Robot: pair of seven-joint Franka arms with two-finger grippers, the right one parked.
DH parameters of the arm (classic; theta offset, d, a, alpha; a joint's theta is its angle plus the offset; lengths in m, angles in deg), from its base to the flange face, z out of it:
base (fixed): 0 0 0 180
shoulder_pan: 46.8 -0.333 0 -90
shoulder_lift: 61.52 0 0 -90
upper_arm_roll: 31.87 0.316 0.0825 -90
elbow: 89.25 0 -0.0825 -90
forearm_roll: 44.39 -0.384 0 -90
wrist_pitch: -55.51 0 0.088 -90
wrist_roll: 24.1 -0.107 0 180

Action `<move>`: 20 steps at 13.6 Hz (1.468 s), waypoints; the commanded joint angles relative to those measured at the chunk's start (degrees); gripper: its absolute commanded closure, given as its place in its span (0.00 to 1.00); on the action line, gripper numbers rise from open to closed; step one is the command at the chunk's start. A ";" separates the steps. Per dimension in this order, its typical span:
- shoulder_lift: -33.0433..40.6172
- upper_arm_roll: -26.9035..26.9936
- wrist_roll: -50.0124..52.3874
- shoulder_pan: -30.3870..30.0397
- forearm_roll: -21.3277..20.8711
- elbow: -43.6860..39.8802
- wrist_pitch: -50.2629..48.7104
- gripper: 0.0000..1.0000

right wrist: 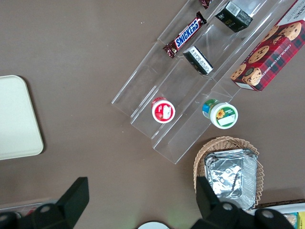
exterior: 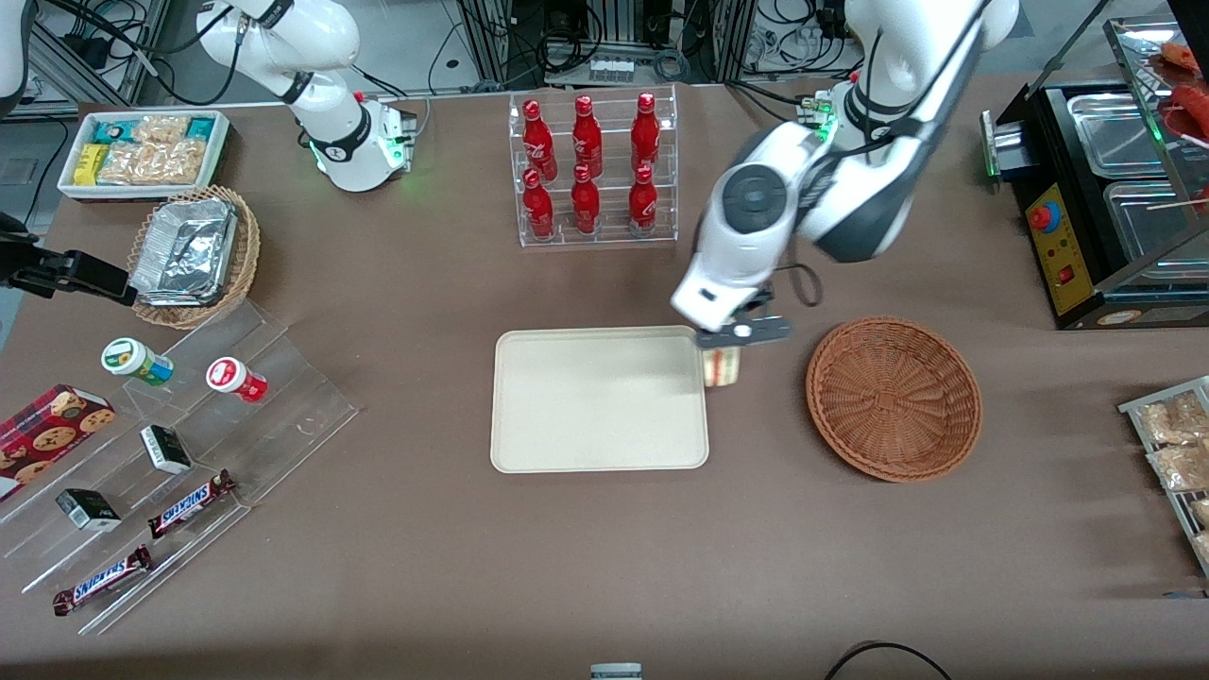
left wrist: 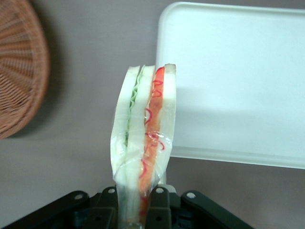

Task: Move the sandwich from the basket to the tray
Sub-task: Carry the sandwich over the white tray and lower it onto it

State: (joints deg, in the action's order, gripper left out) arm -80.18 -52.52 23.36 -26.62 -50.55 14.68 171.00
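Now, step in hand: carrying the load across from source to goal.
Claw (exterior: 729, 342): left arm's two-finger claw, pressed onto the base of the wedge from both faces, hanging above the brown surface (exterior: 604, 567) between basket and tray.
Sandwich (left wrist: 143, 143): small triangular wedge of pale bread in clear wrap, green filling along one cut layer and red along the other, pinched in the claw and lifted clear.
Sandwich, front view (exterior: 722, 366): just under the claw, hanging right at the tray's short edge on the basket's side, hardly over the rim if at all.
Basket (exterior: 893, 399): round, shallow, reddish-brown woven wicker, nothing visible inside, near the load but apart from it.
Tray (exterior: 599, 459): flat rectangular cream-coloured piece with rounded corners and low raised rim, bare inside.
Key relation: tray's open middle lying sideways from the claw, away from the basket, toward the parked arm's end of the surface.
Long axis: wedge pointing away from the claw in the wrist view, cut edge roughly along the tray's near short edge.
Judgement on next move: likely a further shift over the tray's middle, then a lowering before release.
Risk: letting go too early could probably leave the wedge straddling the rim or on the bare surface.
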 commanded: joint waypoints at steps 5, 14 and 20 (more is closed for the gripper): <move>-21.93 0.87 5.89 8.81 -6.31 -21.31 2.26 1.00; -27.22 1.58 4.92 8.91 -8.95 -22.64 8.34 1.00; -27.58 1.58 5.45 9.17 -9.21 -22.64 10.36 0.00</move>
State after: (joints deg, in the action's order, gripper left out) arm -106.87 -51.52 28.00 -18.59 -58.56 -5.94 181.40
